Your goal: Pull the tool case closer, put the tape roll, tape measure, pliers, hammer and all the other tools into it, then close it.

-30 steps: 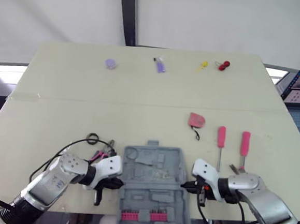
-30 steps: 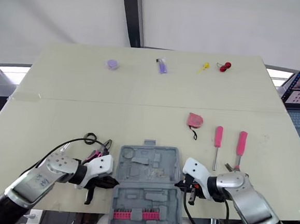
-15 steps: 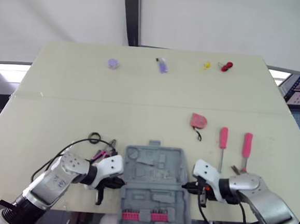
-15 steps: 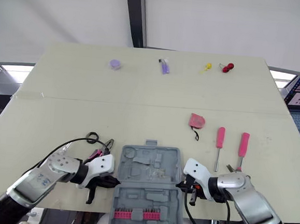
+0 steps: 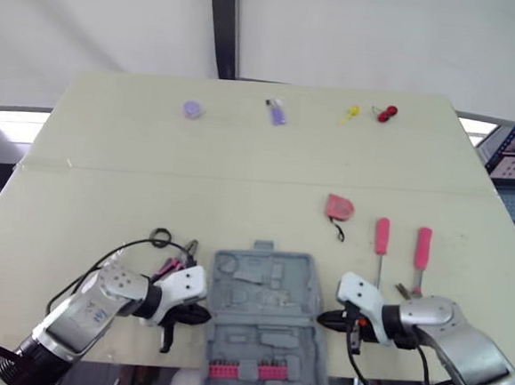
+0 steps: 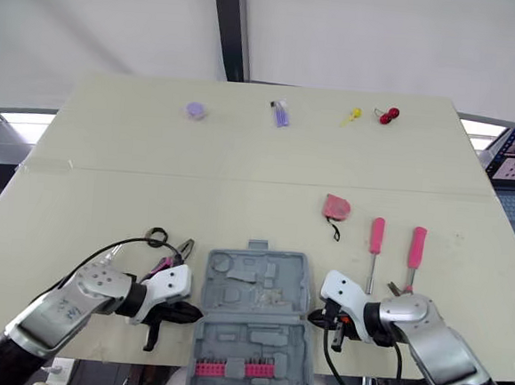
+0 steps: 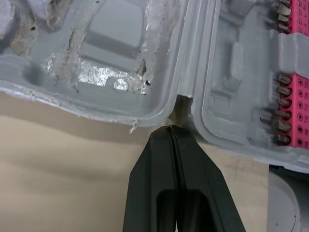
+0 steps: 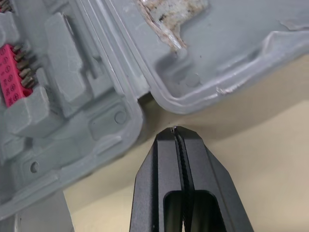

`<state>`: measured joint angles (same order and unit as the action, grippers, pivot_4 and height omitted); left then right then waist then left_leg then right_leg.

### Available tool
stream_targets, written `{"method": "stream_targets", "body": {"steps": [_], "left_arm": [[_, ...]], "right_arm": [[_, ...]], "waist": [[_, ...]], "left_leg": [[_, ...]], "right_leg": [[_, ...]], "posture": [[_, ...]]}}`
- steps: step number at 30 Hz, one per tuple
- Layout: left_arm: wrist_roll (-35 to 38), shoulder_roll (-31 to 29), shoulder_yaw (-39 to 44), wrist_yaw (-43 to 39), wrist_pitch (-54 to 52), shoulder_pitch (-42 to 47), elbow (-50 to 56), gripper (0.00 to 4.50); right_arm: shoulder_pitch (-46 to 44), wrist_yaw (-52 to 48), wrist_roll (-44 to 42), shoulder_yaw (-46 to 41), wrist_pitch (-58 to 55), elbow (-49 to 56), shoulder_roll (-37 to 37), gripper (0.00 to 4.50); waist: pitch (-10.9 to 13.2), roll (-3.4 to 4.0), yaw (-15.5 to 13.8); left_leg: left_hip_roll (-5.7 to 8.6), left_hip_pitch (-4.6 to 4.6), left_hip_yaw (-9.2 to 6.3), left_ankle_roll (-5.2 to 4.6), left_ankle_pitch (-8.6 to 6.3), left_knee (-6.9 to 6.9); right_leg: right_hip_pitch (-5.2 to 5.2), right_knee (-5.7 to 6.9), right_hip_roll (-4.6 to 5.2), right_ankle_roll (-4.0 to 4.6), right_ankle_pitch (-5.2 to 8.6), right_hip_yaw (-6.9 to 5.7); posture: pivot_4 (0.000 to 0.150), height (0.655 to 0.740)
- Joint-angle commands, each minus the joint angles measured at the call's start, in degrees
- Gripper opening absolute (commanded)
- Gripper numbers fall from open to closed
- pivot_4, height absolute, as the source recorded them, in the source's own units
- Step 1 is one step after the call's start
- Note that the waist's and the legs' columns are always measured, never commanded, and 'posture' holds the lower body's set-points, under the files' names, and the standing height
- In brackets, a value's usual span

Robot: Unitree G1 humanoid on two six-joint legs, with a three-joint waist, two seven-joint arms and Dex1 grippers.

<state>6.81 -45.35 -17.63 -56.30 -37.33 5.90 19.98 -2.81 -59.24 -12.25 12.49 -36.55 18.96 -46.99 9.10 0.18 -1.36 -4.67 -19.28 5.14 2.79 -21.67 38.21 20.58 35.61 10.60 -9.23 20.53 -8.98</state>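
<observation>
Pull-in step, likely near done: open tool case [image 5: 269, 323] sits between your grippers. Left gripper [image 7: 170, 133]: jaws together, tips at case hinge notch. Right gripper [image 8: 175, 133]: jaws together, case hinge corner just beyond tips. Next: back off, part jaws, reach for pliers [image 5: 173, 262].

matt grey plastic tool case [image 6: 252, 321], smooth table [image 6: 152, 175].

Grey tool case [image 5: 265, 322] with pink bit rack [image 5: 243, 371], pink tape measure [image 5: 337, 207], pink-handled screwdriver and hammer, cream table [image 5: 242, 156].

Bright, even light; soft faint shadows
</observation>
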Motion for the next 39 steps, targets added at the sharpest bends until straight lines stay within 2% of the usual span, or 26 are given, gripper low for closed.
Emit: {"method": "stream_targets", "body": {"steps": [1,16,23,24,26,27,33,34,39], "left_arm": [[0.2,-1.1,1.0,0.3,-0.1,-1.0,-0.5,0.00],[3.2,-1.3,4.9,0.0,-0.2,-1.6,-0.7,0.00],[17.4,-1.4,21.8,-0.7,-9.3,-2.1,3.2,0.00],[19.2,-2.0,25.3,-0.7,-10.9,-2.5,2.5,0.26],[21.1,-3.2,31.1,-0.5,-12.0,-3.4,0.3,0.91],[21.5,-3.6,32.7,-0.3,-12.2,-3.7,-0.5,1.38],[16.5,-8.3,47.3,3.6,-5.9,-9.5,-14.5,4.37],[16.1,-8.2,49.0,4.2,-4.6,-10.5,-16.3,4.50],[12.6,-7.0,56.9,10.2,5.7,-12.7,-29.9,4.50]], "right_arm": [[0.4,-0.5,-1.2,-1.5,1.0,0.3,-0.8,0.06],[0.6,-0.9,-3.1,-4.5,1.5,-0.5,-1.9,0.06],[1.9,-2.4,-15.9,-21.3,-3.7,-1.1,-2.7,0.06],[2.1,-2.6,-17.4,-24.8,-4.5,-2.5,-3.4,0.02],[2.8,-2.5,-18.5,-30.3,-5.0,-6.4,-4.7,0.57],[3.1,-2.4,-18.6,-31.7,-4.7,-7.9,-5.2,0.90],[4.1,-1.4,-15.2,-42.4,4.1,-28.0,-8.5,3.84],[3.8,-0.8,-14.5,-43.2,5.9,-31.2,-8.6,4.39],[-0.1,4.4,-11.1,-46.2,16.7,-49.6,-8.3,4.48]], "waist": [[0.0,0.00,0.0],[0.0,0.00,0.0],[0.0,-0.04,-0.1],[0.0,-0.04,-0.1],[0.0,-0.05,-0.1],[0.0,-0.05,-0.1],[0.0,-0.06,0.2],[0.0,-0.06,0.2],[0.1,-0.09,0.9]], "left_leg": [[0.00,0.00,0.00,0.00,0.00,0.00],[0.00,-0.01,0.00,0.00,0.00,0.01],[0.00,-0.05,-0.02,0.00,0.00,0.04],[0.00,-0.05,-0.02,0.00,0.00,0.04],[0.00,-0.05,-0.02,0.00,0.00,0.03],[0.00,-0.04,-0.02,0.00,0.00,0.02],[0.00,0.00,0.06,0.00,0.00,-0.08],[0.00,0.01,0.07,0.00,0.00,-0.11],[-0.01,0.04,0.13,0.00,0.00,-0.15]], "right_leg": [[0.00,0.00,0.00,0.00,0.00,0.00],[0.00,0.00,0.00,0.00,0.00,0.00],[0.00,0.00,0.01,0.01,-0.01,0.00],[0.00,0.00,0.01,0.01,-0.01,0.00],[0.01,0.00,0.01,0.01,-0.01,0.00],[0.00,0.00,0.01,0.01,-0.01,0.00],[0.03,-0.07,0.00,0.01,0.00,0.01],[0.04,-0.08,0.00,0.01,0.00,0.01],[0.04,-0.10,0.01,0.01,-0.01,0.03]], "posture": [[0.150,0.7400],[0.150,0.7400],[0.150,0.7400],[0.150,0.7400],[0.150,0.7400],[0.150,0.7400],[0.150,0.7400],[0.150,0.7400],[0.150,0.7400]]}}
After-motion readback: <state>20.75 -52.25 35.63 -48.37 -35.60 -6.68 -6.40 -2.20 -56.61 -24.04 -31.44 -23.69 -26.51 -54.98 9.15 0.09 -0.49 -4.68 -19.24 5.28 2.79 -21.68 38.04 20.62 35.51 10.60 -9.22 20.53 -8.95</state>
